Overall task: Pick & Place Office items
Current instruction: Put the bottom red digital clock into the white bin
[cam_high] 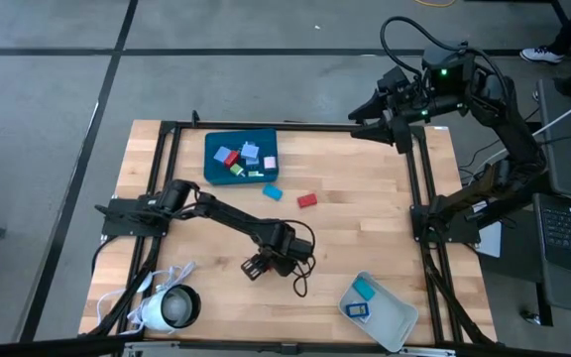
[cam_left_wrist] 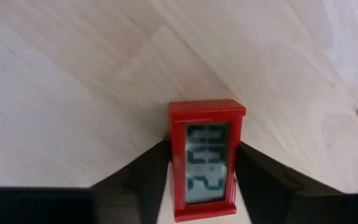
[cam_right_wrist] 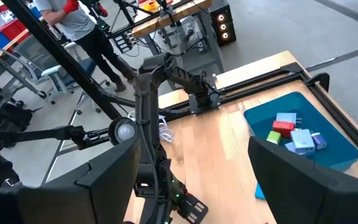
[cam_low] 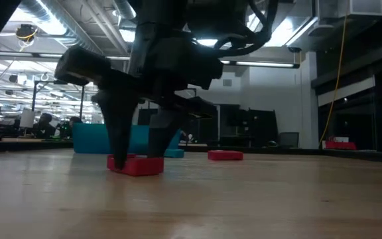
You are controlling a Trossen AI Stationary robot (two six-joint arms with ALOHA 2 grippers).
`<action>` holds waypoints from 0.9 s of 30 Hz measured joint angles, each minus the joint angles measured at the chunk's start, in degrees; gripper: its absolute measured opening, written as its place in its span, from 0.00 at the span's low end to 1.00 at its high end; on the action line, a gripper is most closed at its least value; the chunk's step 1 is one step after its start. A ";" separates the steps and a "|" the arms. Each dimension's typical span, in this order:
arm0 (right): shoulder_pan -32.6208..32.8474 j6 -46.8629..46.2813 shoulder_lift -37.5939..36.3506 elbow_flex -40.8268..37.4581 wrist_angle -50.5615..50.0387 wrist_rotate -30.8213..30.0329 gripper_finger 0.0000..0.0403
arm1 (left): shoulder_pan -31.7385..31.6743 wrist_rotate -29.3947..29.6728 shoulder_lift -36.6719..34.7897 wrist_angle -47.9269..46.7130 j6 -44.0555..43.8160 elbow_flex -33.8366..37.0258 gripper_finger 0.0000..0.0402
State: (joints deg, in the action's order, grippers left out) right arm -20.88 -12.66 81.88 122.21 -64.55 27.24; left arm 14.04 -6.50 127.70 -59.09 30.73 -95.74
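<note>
From overhead the left pincer (cam_high: 257, 265) is covering the red clock (cam_left_wrist: 207, 158) almost completely. In the left wrist view the clock's bottom edge is just inside the frame and its digits are clear enough to read. Tiny pieces in the teal tray (cam_high: 212, 164) are blending together.

Grey floor (cam_high: 48, 99), ceiling strip lights (cam_low: 264, 63)

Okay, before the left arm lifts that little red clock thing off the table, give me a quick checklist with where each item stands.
1. Red clock sits between left gripper fingers: ok.
2. Jaws fully clamped on it: cannot tell.
3. Clock flat on the table, not tilted: ok.
4. Teal tray has room among its pieces: ok.
5. Right gripper parked at the table's far right corner, clear of the path: ok.
6. Loose red piece and light blue piece lie short of the tray: not ok.
</note>
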 joint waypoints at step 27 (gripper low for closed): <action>-0.02 -0.02 0.93 -0.02 5.81 3.53 0.75 | -13.31 -15.29 -5.42 38.41 -32.57 -20.06 0.31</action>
State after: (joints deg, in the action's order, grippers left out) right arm -20.91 -12.68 82.81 122.19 -58.74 30.78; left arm 0.73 -21.79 122.28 -20.68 -1.84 -115.81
